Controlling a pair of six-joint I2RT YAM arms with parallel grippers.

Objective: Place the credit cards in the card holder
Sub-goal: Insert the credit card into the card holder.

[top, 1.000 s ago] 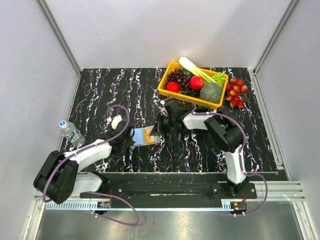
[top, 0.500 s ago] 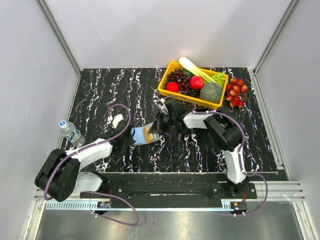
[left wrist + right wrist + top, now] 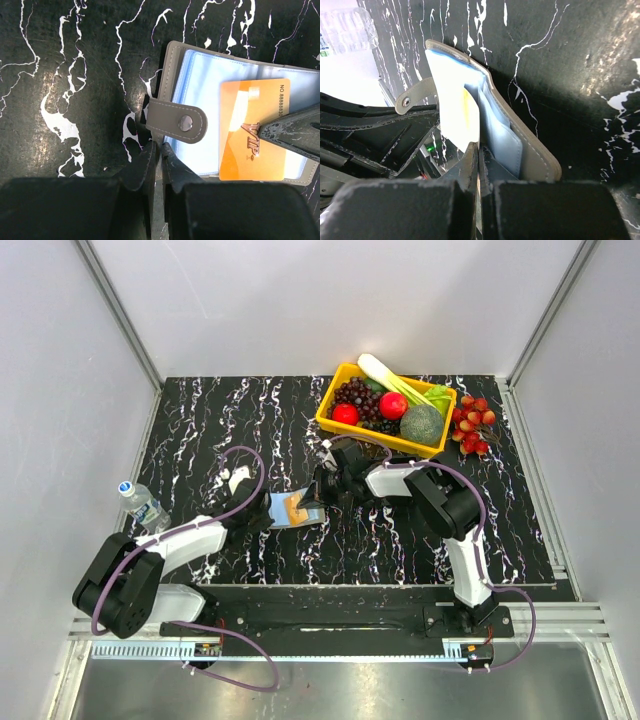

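Observation:
The card holder [image 3: 279, 507] lies open on the black marbled table, a grey case with pale blue sleeves [image 3: 200, 90] and a snap strap [image 3: 178, 121]. My left gripper [image 3: 262, 516] is shut on its near edge, fingertips together in the left wrist view [image 3: 160, 148]. An orange credit card [image 3: 252, 131] marked VIP lies on the sleeves, partly tucked in. My right gripper [image 3: 313, 502] is shut on that card's edge; one of its fingers [image 3: 295, 134] shows over the card. In the right wrist view the card [image 3: 461, 115] shows its pale face above the closed fingertips [image 3: 479, 151], beside the holder's cover [image 3: 536, 152]. No other cards are in view.
A yellow basket [image 3: 336, 426] of fruit and vegetables stands at the back right, with a bunch of red grapes [image 3: 472, 425] beside it. A small water bottle [image 3: 143, 505] lies at the table's left edge, also seen in the right wrist view [image 3: 345, 27].
The left gripper and the card holder have shifted slightly right and away. The right gripper has stayed on the orange card, which now sits a little further over the sleeves.

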